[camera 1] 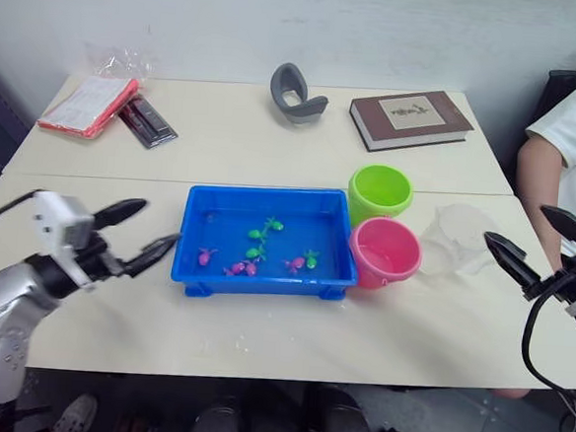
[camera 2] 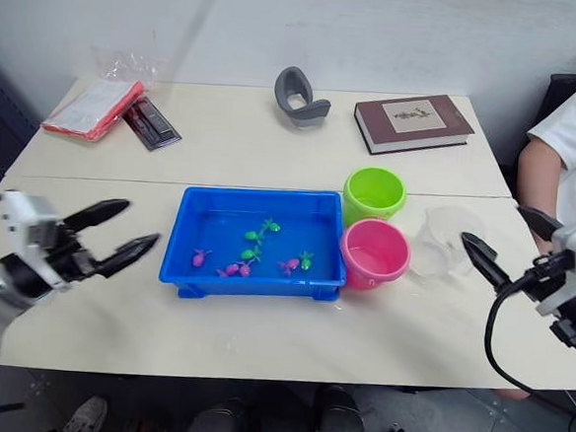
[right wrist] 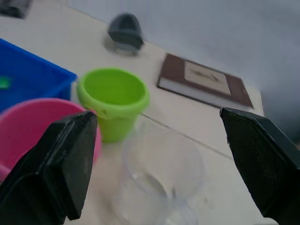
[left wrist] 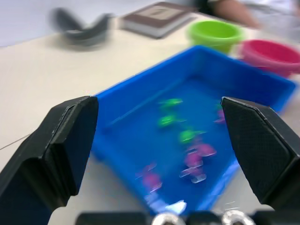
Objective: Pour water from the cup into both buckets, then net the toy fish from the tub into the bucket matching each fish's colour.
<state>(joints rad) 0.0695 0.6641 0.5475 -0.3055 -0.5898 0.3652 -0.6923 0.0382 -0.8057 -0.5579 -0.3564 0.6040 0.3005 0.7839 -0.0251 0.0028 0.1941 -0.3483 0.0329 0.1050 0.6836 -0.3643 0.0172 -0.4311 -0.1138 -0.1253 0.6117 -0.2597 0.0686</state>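
The blue tub (camera 1: 270, 193) sits at the table's middle with water and several small green fish (camera 1: 257, 236) and pink fish (camera 1: 206, 257) in it. Against its right end stand the lime green bucket (camera 1: 380, 191) and, nearer me, the pink bucket (camera 1: 385, 251). The clear cup (camera 1: 457, 238) stands upright just right of the pink bucket. My right gripper (camera 1: 518, 224) is open, just right of the cup and not touching it. My left gripper (camera 1: 159, 221) is open and empty, left of the tub. The net is out of view.
At the back of the table lie a brown book (camera 1: 411, 118), a grey curved object (camera 1: 295, 94), a red packet (camera 1: 88, 103) and a dark packet (camera 1: 146, 120). A person's arm (camera 1: 543, 170) is at the table's right edge.
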